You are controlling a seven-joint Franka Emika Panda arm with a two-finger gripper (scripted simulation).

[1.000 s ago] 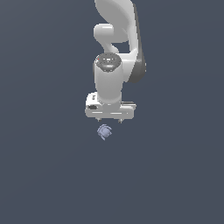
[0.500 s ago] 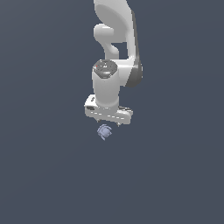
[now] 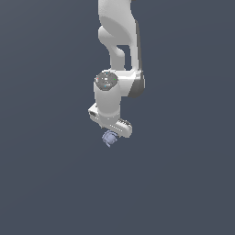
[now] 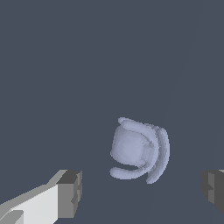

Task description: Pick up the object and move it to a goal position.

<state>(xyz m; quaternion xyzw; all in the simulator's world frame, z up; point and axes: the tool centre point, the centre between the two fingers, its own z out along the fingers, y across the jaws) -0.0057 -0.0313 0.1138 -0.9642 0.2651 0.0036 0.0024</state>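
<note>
The gripper (image 4: 140, 192) is spread wide; the object (image 4: 139, 149) lies between its fingertips, seemingly toward twelve o'clock.

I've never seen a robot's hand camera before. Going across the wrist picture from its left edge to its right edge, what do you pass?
One gripper finger, white with a grey pad → the pale lavender-blue roundish object, lying in the gap and touching neither finger → the other grey finger at the picture's edge. Plain dark ground lies behind everything.
</note>
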